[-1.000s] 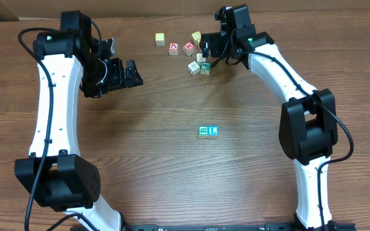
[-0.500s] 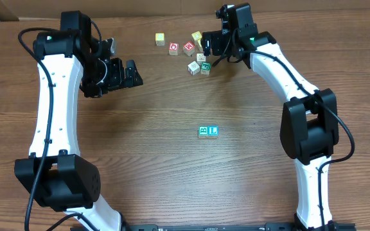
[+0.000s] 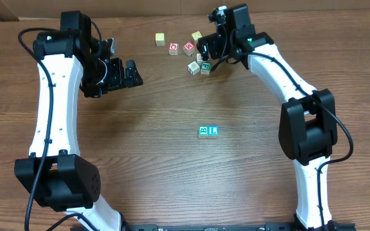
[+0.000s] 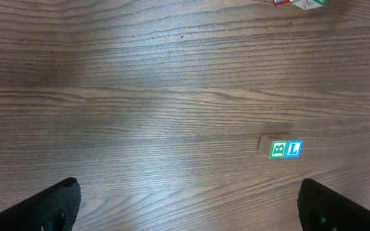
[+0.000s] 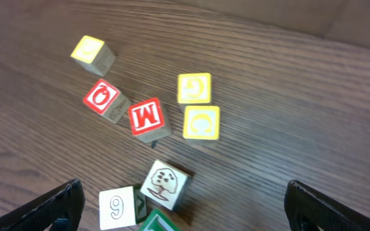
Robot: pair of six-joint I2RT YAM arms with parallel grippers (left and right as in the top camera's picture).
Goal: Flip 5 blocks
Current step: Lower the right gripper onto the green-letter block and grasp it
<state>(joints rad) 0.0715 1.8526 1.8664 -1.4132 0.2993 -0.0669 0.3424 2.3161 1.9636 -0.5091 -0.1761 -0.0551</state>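
Beneath the right claw (image 5: 182,192), wide open and empty like the left claw (image 4: 188,189), a green block (image 5: 158,224) is half cropped.

I'm seeing the wooden table (image 3: 172,179) carrying a green B block (image 3: 203,131) and a teal L block (image 3: 213,131), lying touching near its middle. Yellow cubes (image 5: 194,88), red-faced cubes (image 5: 146,117) and white cubes (image 5: 166,183) are sitting clustered at its far side.

Two blocks (image 3: 208,131) sit touching at the table (image 3: 172,179) middle; behind them lies a scattered cluster (image 3: 189,47), some seemingly touching.
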